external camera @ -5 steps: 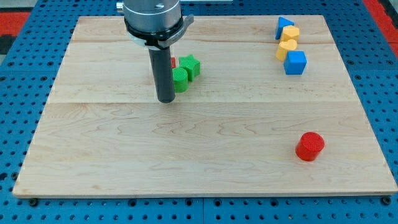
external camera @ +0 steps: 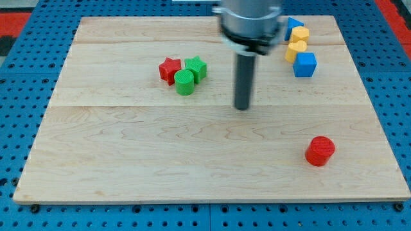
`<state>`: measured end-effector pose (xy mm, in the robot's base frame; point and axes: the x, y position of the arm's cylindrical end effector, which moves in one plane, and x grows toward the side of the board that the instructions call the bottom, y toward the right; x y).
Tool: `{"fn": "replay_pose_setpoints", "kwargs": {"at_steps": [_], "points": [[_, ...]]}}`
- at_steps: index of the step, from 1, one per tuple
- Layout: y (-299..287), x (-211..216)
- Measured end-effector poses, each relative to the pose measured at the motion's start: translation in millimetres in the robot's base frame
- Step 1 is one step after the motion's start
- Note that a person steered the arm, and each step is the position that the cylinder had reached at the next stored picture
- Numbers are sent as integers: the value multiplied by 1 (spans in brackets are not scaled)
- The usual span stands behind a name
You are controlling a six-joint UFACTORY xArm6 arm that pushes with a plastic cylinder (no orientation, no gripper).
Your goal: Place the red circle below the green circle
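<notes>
Tip [external camera: 242, 108] between green circle [external camera: 184, 83], red circle [external camera: 319, 151]

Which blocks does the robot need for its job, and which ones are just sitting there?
Needed:
red circle, near the view's bottom right
green circle
my tip, between them, touching neither

Just lying about:
red star
green star
two blue blocks
two yellow blocks

Red circle [external camera: 320, 151] upright, well apart from green circle [external camera: 184, 82].
</notes>
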<state>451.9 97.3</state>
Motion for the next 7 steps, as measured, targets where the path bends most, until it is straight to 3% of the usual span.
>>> {"fn": "replay_pose_setpoints", "kwargs": {"at_steps": [1, 2, 3, 6, 7], "points": [[88, 38], [144, 49], [118, 95], [-73, 91], [-107, 58]]}}
